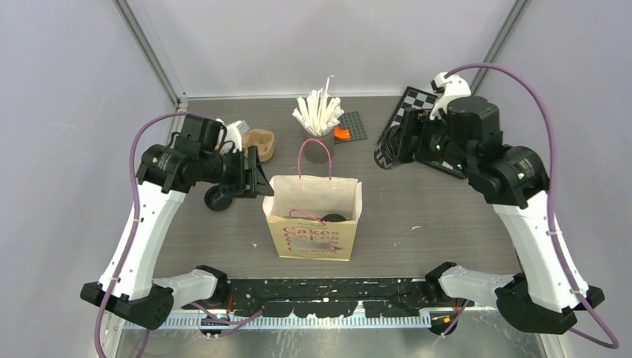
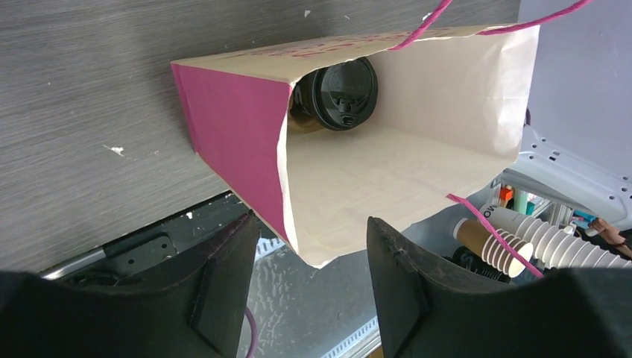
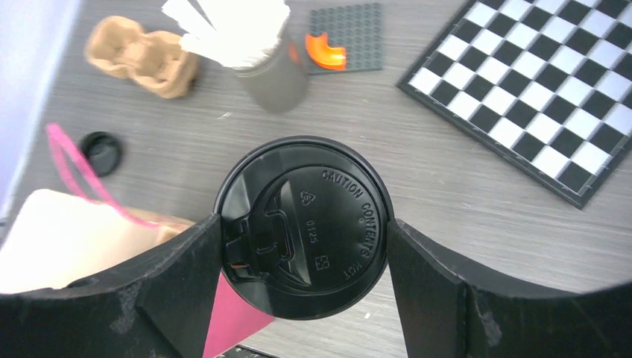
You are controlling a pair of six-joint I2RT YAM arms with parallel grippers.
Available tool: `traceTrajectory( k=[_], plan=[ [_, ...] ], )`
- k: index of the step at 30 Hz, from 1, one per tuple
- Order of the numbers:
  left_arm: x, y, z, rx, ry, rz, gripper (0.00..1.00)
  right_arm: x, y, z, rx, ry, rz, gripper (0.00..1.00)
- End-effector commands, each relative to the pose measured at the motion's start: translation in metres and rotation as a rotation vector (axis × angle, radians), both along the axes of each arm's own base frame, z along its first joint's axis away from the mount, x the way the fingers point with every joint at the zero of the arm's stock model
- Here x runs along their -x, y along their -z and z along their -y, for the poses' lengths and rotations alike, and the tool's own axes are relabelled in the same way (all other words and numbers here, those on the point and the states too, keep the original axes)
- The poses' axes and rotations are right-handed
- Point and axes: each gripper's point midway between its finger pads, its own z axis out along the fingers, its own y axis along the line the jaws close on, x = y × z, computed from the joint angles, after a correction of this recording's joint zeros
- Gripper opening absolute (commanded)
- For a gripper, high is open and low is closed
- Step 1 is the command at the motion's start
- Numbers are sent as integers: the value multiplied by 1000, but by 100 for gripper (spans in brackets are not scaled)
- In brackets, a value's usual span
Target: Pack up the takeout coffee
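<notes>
A tan paper bag [image 1: 313,216] with pink handles stands open at the table's middle. One takeout coffee cup [image 2: 343,93] with a black lid sits inside it, at the bottom; its lid shows in the top view [image 1: 335,218]. My left gripper [image 2: 311,224] is open and empty, level with the bag's left rim [image 1: 257,173], with a corner of the rim just beyond its fingertips. My right gripper [image 3: 304,224] is shut on the second takeout coffee cup [image 3: 313,216], fingers on either side of the lid, held above the table right of the bag [image 1: 389,145].
A tan pulp tray [image 1: 259,142], a grey cup of white sticks [image 1: 319,115], a grey baseplate with an orange piece [image 1: 350,128] and a checkerboard [image 1: 416,101] stand at the back. A small black round thing [image 1: 217,198] lies left of the bag.
</notes>
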Motion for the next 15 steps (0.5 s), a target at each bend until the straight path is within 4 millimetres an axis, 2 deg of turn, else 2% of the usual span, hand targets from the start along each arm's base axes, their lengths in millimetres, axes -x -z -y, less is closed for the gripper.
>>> traceTrajectory(
  k=[1, 5, 9, 15],
  plan=[
    [-7, -1, 2, 6, 15, 51, 56, 33, -23, -33, -148, -186, -60, 71],
    [-10, -4, 10, 43, 28, 50, 51, 50, -49, -62, -309, -297, -51, 70],
    [-13, 0, 12, 48, 39, 49, 48, 61, -63, -85, -428, -362, -52, 70],
    [-14, 15, 7, -8, 47, 12, 49, 79, -52, -132, -440, -439, -68, 70]
  ],
)
